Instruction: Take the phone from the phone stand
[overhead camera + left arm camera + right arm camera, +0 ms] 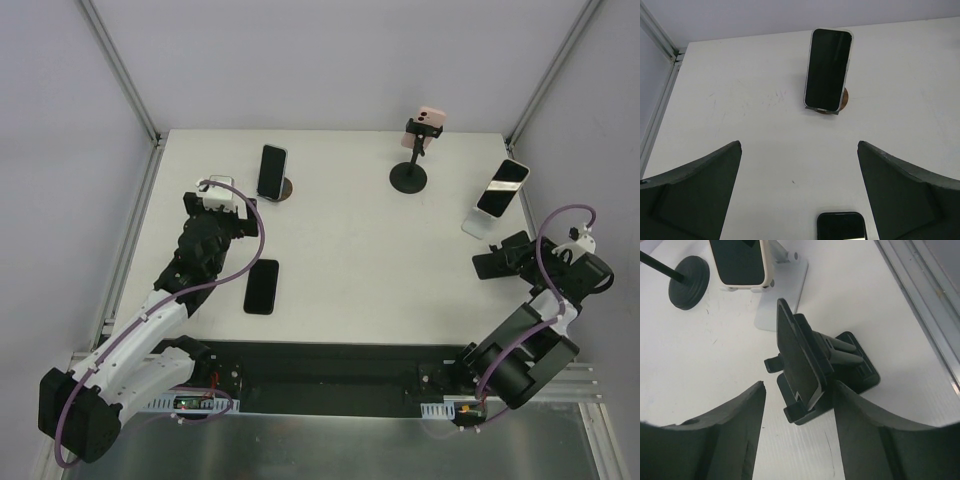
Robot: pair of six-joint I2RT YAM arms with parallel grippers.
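Right gripper (799,383) half open just short of the black stand (852,362), left gripper (799,145) wide, empty; next we grasp the phone (827,67).

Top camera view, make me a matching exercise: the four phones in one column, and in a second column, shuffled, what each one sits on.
Column one
1. pink phone
2. far-left phone
3. right-edge phone
4. near phone

Column two
A. lies flat on the table
B. leans on a white stand
C. clamped atop a black pole stand
D. stands on a round brown base

Pairs: 1-C, 2-D, 3-B, 4-A
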